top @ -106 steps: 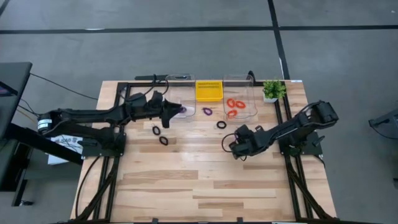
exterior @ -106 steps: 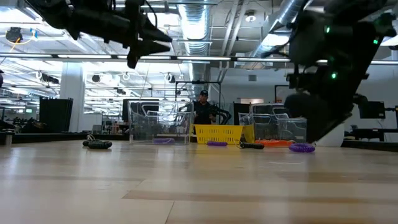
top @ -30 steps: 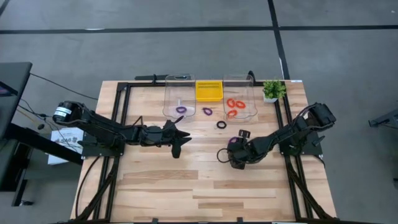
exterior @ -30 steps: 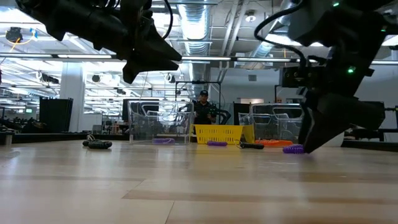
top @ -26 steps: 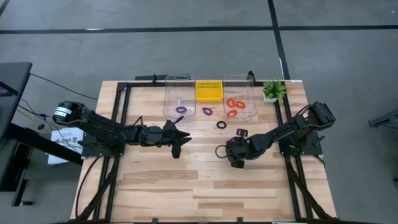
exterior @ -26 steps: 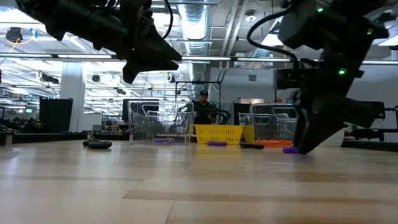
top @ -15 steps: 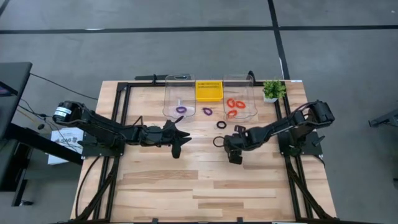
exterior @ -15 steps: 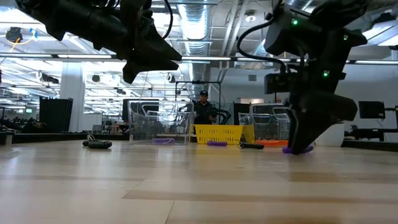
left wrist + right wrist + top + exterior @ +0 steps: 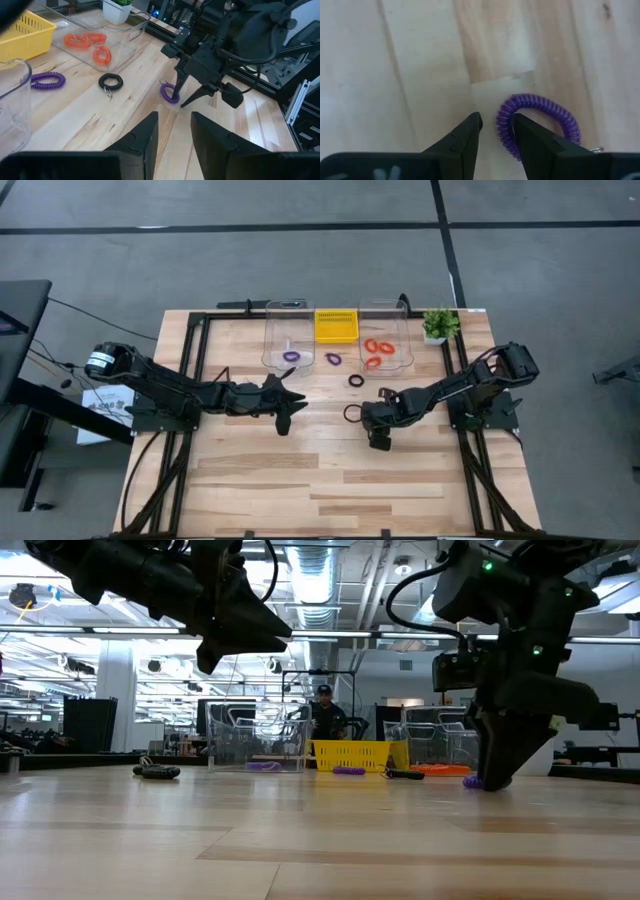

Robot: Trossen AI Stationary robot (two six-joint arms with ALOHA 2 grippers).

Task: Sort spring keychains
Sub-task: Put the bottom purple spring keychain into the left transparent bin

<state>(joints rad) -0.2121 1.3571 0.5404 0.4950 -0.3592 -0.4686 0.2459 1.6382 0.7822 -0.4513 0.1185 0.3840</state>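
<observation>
Right claw [image 9: 184, 95] astride a purple coil [image 9: 169, 93] at table [image 9: 300, 480] centre

We judge the coil light, springy and prone to skid, best pinched across one side of its loop; the narrowly parted claw has one finger inside the loop, not yet gripping. Left claw [image 9: 290, 402] waits at nine o'clock, slightly parted. The right wrist view shows the straddle; overhead hides the coil.

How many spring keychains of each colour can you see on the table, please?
Orange keychains: 3
Purple keychains: 3
Black keychain: 1, plus a dark clump in the low view, uncountable
Total: 7 certain
</observation>
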